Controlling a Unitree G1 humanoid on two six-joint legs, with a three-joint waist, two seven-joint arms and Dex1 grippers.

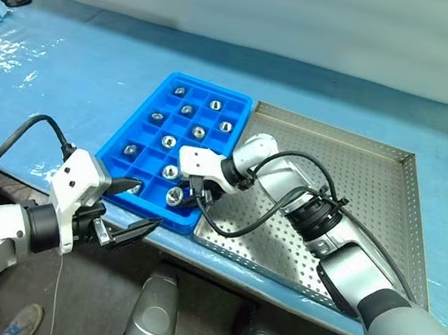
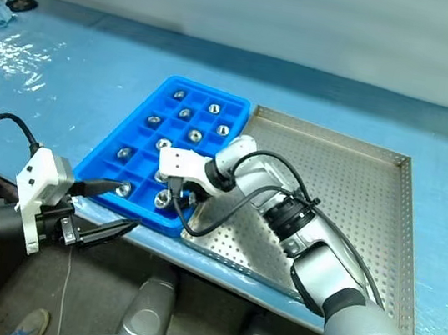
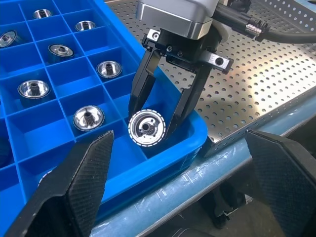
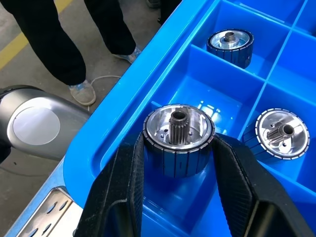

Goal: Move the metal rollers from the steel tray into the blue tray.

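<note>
Left pincer (image 1: 135,207) nearest, fingers spread wide, empty, hovering off the worktop (image 1: 67,85) edge by the blue tray (image 1: 151,104). Right pincer (image 3: 157,114) clamped on a metal roller (image 3: 146,128), low in the tray's near corner compartment. Best lower until it seats flat, then release straight up without knocking dividers. Steel tray (image 1: 372,190) looks emptied.

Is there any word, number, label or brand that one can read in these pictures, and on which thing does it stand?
None: no readable text stands on anything.
Blue tray: plain, no label.
Steel tray: only holes, no marking.
Rollers, such as the one in the right hand: bare metal, no numbers.
Both hands, left and right: no visible brand.
</note>
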